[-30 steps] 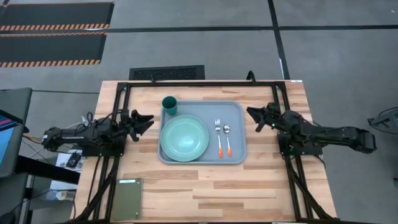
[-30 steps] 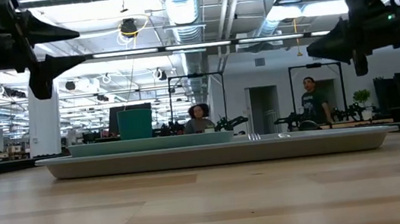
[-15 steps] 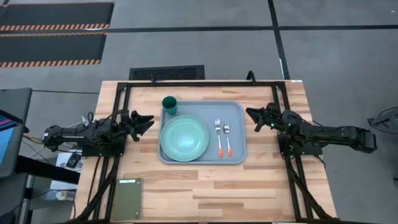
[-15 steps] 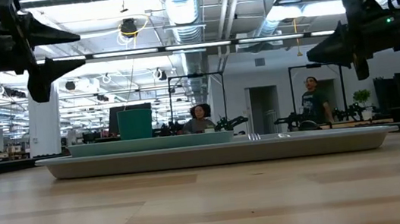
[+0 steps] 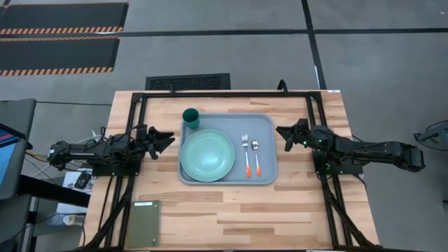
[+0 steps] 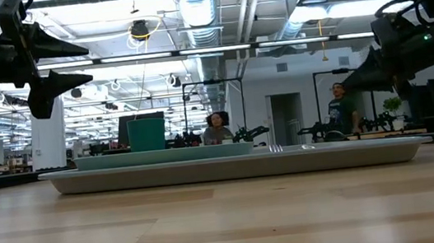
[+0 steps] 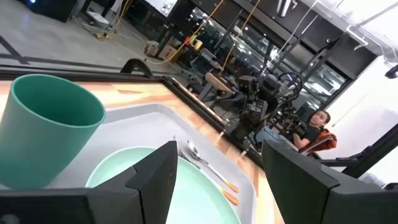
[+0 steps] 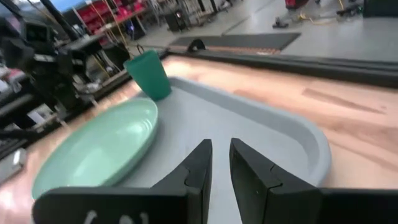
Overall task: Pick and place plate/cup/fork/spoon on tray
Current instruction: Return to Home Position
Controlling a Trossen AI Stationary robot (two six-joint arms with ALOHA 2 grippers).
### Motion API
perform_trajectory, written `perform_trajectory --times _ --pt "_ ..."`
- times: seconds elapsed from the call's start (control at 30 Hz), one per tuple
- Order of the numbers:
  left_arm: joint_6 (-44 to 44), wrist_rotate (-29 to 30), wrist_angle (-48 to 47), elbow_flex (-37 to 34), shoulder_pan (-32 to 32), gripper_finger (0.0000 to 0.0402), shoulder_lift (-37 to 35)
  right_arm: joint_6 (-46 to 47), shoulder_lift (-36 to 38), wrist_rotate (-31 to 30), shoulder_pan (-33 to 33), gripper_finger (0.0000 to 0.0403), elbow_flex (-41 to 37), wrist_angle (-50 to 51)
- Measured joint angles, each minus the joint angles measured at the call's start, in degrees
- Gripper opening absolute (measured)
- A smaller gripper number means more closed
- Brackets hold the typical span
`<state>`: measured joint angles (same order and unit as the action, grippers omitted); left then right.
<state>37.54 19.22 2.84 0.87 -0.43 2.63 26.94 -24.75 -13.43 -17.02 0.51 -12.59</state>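
Now the tray (image 5: 266,126) is sitting mid-table, bare wood lying open along every rim. One plate (image 5: 207,156), one cup (image 5: 190,117), one fork (image 5: 246,155) and one spoon (image 5: 256,157) are resting inside it. Left gripper (image 5: 168,136) is hovering beside the tray's left edge, fingers wide, empty; right gripper (image 5: 281,132) is hovering beside the right edge, fingers narrow, empty.

Wooden table (image 5: 294,210) — tray (image 5: 266,126), olive rectangle (image 5: 144,222)

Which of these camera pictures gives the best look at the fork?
The high view: the fork lies in full on the tray, left of the spoon. The left wrist view shows it partly hidden behind a gripper finger; the low view a glint; the right wrist view nothing.
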Motion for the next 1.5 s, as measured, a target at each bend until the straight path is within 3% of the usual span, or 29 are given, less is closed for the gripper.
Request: perform_trajectory --times 0.43,1.5 --pt "0.02 0.02 -0.43 0.17 0.00 0.0220 0.00 0.02 0.02 0.02 0.00 0.0082 -0.02 6.52" --pt "0.00 0.04 -0.56 0.28 0.00 0.0220 0.00 0.02 0.02 0.04 0.00 0.0082 -0.02 7.05"
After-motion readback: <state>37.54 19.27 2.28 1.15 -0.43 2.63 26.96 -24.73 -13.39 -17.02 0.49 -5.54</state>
